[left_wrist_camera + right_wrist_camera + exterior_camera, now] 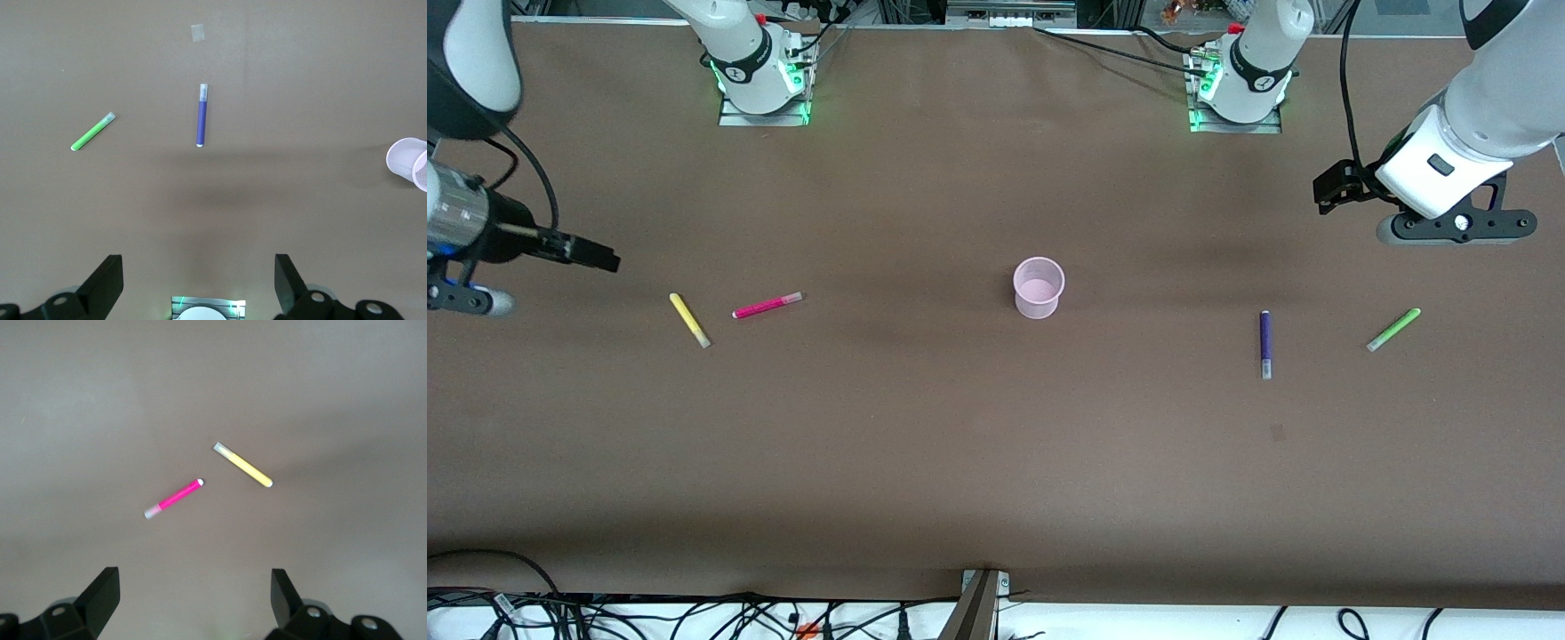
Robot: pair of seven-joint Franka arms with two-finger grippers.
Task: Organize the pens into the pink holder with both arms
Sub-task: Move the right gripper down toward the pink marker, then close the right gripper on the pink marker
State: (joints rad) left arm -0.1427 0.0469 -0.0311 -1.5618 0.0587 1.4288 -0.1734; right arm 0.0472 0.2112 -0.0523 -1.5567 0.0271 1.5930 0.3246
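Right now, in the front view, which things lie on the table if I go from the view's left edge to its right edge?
yellow pen → magenta pen → pink holder → purple pen → green pen

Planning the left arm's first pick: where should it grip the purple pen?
Grip the purple pen mid-barrel from straight above, jaws across its width. It lies flat, apart from the green pen, so both long sides are free; left gripper is open.

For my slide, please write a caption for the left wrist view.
Open left gripper above green pen, purple pen; pink holder at edge.
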